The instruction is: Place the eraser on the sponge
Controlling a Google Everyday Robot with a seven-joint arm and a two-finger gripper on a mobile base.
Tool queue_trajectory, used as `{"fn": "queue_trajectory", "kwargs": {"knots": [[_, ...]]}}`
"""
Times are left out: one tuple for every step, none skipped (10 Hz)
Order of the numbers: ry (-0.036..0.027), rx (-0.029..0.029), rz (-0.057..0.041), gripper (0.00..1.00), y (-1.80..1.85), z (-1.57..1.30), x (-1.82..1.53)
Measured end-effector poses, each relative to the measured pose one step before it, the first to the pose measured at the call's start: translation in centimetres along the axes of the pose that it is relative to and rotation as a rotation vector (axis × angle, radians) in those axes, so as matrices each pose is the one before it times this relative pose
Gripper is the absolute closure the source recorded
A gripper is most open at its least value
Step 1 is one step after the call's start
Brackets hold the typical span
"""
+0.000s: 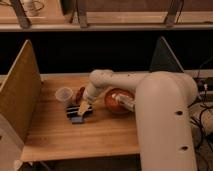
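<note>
Here, just left of centre of the frame, shows the eraser [73, 111] as a dark oblong block lying flat on the wooden table [75, 140]. Meets the upper edge of the sponge [77, 120], a small blue pad directly below it in the picture; cannot tell whether resting partly on it or merely touching. Places the gripper [83, 107] right over the eraser's right end, raised above the table surface; cannot tell whether spread, closed or gripping the block. Traces the pale arm [112, 80] from there up and to the right, into the bulky white body [165, 120] filling the lower right. Sets a translucent cup [64, 95] just above and left of the eraser, a small reddish-brown object [80, 94] beside the cup, and an orange bowl [119, 100] to the right, partly behind the arm. Bounds the table with a tan side panel [20, 95] at left and a dark panel [164, 57] at upper right.
</note>
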Motion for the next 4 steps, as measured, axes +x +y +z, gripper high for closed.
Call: {"fn": "queue_trajectory", "kwargs": {"knots": [[0.03631, 0.06048, 0.03943, 0.27, -1.734, -1.900, 2.002], [0.06123, 0.09638, 0.06682, 0.27, -2.567, -2.978, 3.128], [0.04987, 0.07799, 0.06066, 0.27, -1.916, -2.262, 2.352], [0.02829, 0.05153, 0.05686, 0.27, -1.244, -1.620, 1.501]]}}
